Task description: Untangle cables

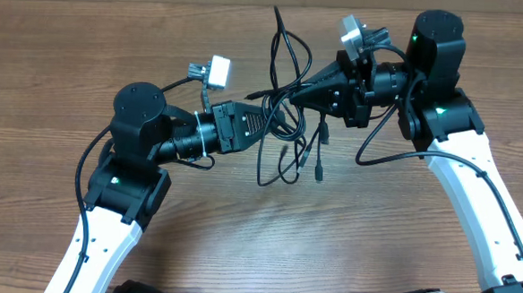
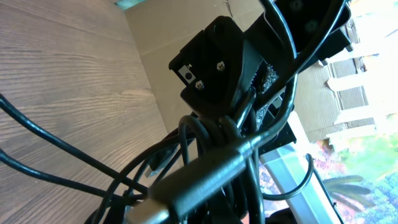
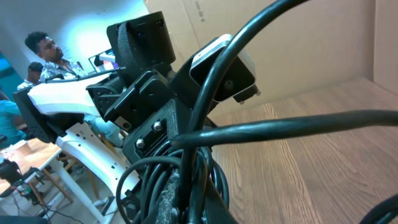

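The cables (image 1: 285,153) are a knot of thin black cords held above the wooden table between my two grippers. Loops and several plug ends (image 1: 318,171) hang down toward the front, and one strand (image 1: 276,35) runs to the back. My left gripper (image 1: 272,122) reaches in from the left and is shut on the cables. My right gripper (image 1: 288,96) comes in from the right, just behind it, also shut on the cables. In the left wrist view a dark plug with a silvery tip (image 2: 205,179) crosses close to the lens. In the right wrist view cords (image 3: 298,124) wrap round the fingers (image 3: 180,193).
The wooden table (image 1: 69,47) stretches to the left, back and front of the arms. Each arm's own thick black cable (image 1: 383,139) loops beside it. Cardboard panels (image 3: 298,43) stand behind the table, and people (image 3: 43,50) sit beyond it.
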Action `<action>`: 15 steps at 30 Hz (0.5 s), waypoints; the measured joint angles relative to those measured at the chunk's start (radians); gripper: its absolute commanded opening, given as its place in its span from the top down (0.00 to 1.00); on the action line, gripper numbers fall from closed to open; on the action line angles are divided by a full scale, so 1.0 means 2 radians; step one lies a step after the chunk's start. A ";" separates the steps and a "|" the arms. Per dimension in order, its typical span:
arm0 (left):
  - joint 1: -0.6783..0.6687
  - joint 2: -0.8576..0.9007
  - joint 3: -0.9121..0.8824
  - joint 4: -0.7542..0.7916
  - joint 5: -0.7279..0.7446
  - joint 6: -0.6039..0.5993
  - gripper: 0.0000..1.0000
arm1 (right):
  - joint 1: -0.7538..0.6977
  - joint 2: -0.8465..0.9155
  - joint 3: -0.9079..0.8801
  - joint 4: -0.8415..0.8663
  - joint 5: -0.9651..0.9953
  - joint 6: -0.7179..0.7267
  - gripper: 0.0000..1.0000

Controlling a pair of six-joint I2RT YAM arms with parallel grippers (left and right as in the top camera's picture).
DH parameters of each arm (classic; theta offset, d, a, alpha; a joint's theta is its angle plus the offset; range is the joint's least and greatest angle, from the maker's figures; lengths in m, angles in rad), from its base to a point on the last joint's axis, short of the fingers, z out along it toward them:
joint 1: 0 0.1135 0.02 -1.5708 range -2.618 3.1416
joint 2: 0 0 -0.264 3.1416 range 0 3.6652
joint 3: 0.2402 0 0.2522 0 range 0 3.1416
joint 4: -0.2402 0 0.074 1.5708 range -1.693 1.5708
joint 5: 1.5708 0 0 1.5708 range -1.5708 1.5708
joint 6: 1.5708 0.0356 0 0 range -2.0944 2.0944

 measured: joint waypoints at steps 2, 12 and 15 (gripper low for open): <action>0.000 0.000 0.000 -0.001 0.000 0.000 0.96 | 0.000 0.000 0.000 -0.006 0.001 0.000 0.94; 0.000 0.008 0.000 -0.010 -0.002 0.043 0.96 | 0.006 0.000 0.001 -0.009 -0.011 0.006 0.00; 0.001 0.008 0.000 -0.011 -0.002 0.077 0.96 | 0.002 0.000 0.001 -0.010 -0.008 0.015 0.00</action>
